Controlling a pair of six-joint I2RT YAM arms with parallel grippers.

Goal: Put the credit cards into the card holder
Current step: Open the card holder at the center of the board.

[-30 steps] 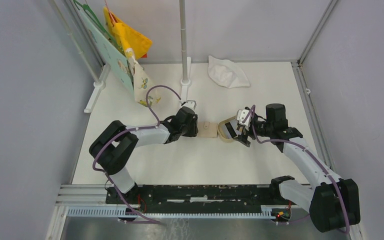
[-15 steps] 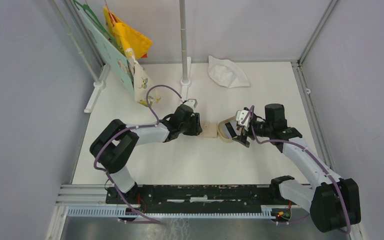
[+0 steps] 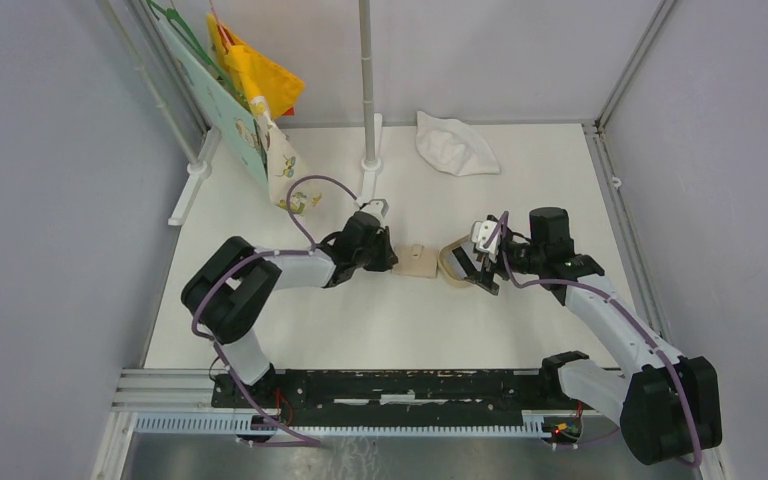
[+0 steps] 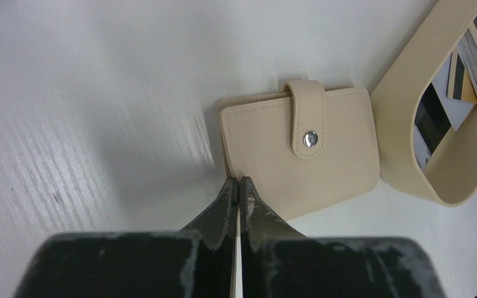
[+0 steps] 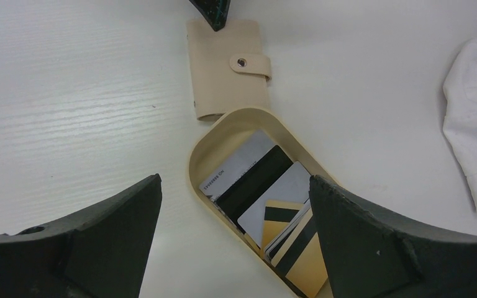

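Between the two arms, the small beige folding card holder (image 4: 341, 149) lies flat & snapped shut, strap edge away from the left gripper (image 4: 239, 186), the nearer arm: jaws clenched tight, tips touching the holder's near edge, pinching nothing I can make out. Just beside the holder's other side sits a tan oval plastic tray (image 5: 194, 161) w/ the thin black, grey-white & orange plastic credit cards (image 5: 254, 180) stacked inside, long axes across the tray. Right gripper (image 3: 480, 268) hangs over those cards, jaws spread wide & empty.
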